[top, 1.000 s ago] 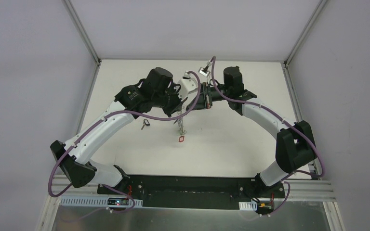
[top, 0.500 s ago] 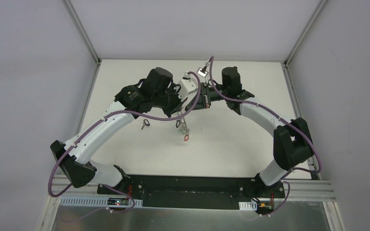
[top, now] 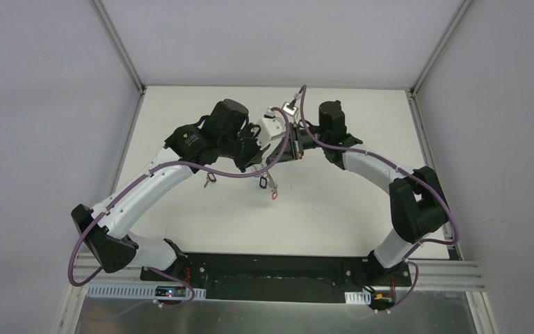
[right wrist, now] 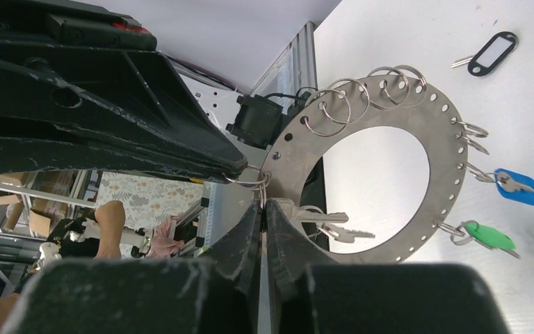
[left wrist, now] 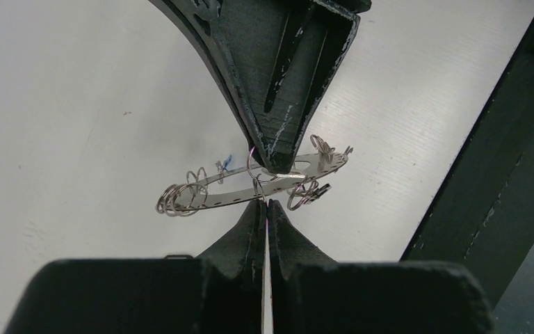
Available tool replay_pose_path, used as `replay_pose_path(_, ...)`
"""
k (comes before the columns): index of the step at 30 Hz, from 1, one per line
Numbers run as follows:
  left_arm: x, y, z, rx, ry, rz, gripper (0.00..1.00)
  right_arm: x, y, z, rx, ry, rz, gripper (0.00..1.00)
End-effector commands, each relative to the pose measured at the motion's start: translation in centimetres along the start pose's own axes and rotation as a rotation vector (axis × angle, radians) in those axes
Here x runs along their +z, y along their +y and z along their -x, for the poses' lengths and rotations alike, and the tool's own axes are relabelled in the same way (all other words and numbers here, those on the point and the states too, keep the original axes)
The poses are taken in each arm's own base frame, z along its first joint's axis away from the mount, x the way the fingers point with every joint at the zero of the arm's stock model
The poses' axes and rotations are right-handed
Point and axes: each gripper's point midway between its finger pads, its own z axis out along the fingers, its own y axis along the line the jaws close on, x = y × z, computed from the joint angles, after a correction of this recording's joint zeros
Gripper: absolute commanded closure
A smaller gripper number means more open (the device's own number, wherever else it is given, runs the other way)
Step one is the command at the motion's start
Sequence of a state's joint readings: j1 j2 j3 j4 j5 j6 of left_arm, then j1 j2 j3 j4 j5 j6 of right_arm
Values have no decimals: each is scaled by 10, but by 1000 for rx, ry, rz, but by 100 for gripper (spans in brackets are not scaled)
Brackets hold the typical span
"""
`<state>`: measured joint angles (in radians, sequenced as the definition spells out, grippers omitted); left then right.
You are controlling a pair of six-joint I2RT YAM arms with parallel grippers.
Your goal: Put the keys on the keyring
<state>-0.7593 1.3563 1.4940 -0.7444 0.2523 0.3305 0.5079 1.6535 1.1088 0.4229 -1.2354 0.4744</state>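
Note:
The keyring (right wrist: 389, 97) is a flat grey metal hoop with holes round its rim, strung with small split rings. It hangs above the table between both grippers and shows edge-on in the left wrist view (left wrist: 285, 184). On it hang two plain silver keys (right wrist: 337, 226), a blue tag (right wrist: 518, 186), a green tag (right wrist: 490, 235) and a red tag (top: 274, 195). My right gripper (right wrist: 264, 203) is shut on a small split ring at the hoop's outer edge. My left gripper (left wrist: 265, 202) is shut on the same thin ring wire from the other side. A black-tagged key (right wrist: 492, 53) lies loose on the table.
The black-tagged key (top: 211, 179) lies left of the hanging keyring, under the left arm's cable. Both wrists meet tip to tip over the middle of the white table (top: 334, 202). Grey walls and aluminium posts (top: 118, 49) close in the back.
Both grippers have barely moved. The hanging keyring with its red tag has swung right.

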Motion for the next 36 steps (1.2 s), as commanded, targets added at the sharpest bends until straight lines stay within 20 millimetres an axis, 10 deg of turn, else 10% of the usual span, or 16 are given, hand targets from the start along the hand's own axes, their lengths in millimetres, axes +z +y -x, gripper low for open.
replay_pose_path(1,-15,-10,27,51,-129,-36,100,8,12,-5,-54,32,63,92)
replay_pose_path(21,-31,-32,28,59,-177,-167,100,-26,50,-1,-322,15,80,52)
replay_pose_path(36,-32,-48,53,-135,-278,-338,100,-41,76,-15,-581,76,-17,54)
